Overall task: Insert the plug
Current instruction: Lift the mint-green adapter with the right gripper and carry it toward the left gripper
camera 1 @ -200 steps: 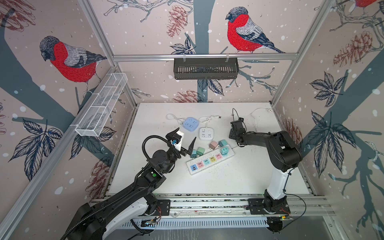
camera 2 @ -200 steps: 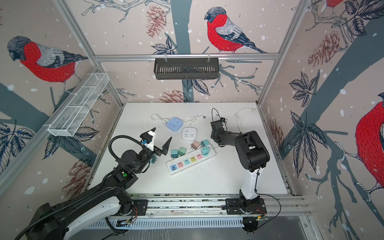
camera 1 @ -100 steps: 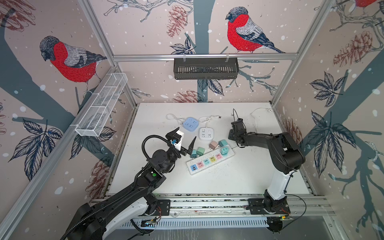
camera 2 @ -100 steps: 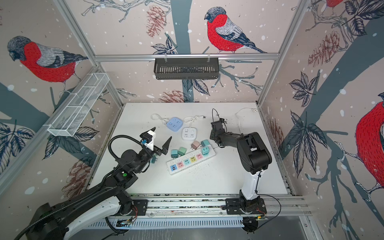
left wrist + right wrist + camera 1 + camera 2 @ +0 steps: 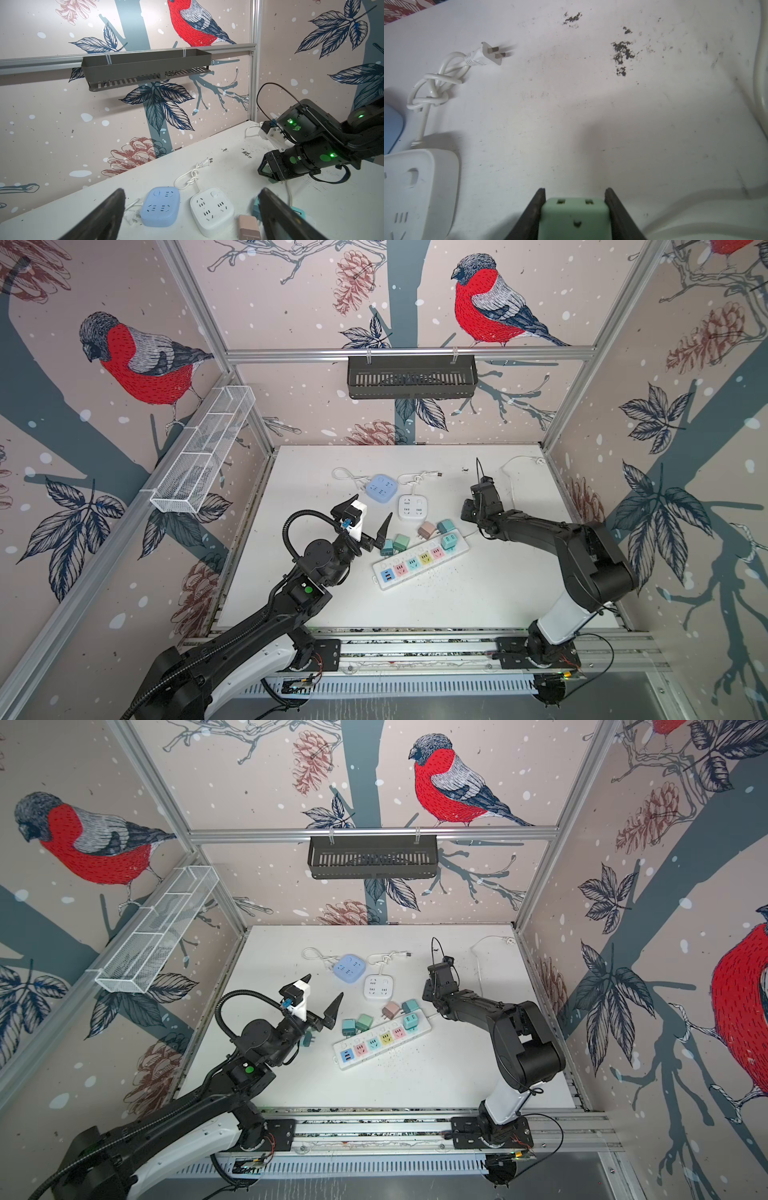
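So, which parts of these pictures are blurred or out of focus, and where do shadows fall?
Left wrist view: the black fingers of the left claw are soft, too close to the lens. Right wrist view: the pale green plastic plug in the right claw is blurred, the white two-pin plug's pins smear, and a shadow lies on the white table.

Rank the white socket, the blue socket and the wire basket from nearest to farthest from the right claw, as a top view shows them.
From the right claw, in a top view:
1. White socket: mid-table, just to its left.
2. Blue socket: further left, behind the white one.
3. Wire basket: up on the left wall.
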